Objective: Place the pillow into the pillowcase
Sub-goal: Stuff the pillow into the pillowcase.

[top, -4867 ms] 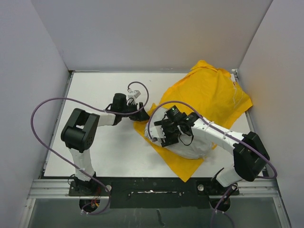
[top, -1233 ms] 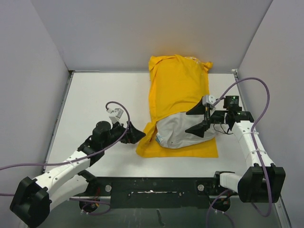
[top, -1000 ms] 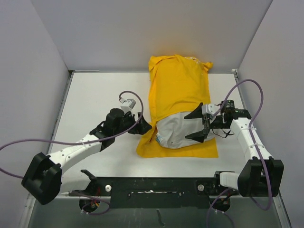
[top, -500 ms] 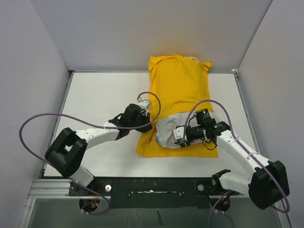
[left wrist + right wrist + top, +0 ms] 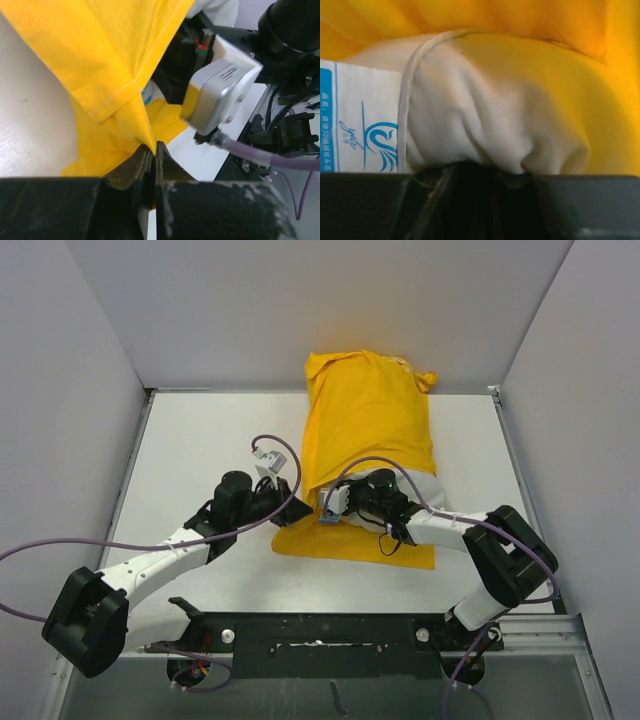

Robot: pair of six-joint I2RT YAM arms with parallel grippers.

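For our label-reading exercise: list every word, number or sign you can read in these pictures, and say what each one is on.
Label sewn on the pillow: a blue swirl logo with a small slanted script word, too blurred to read.
Same label, left edge: a column of blue Chinese characters, too small to read.
Pillowcase: no lettering in view.

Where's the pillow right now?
The plump white fabric pillow sits mostly inside the yellow pillowcase, centre of the top view; its near end fills the right wrist view, at the right gripper.
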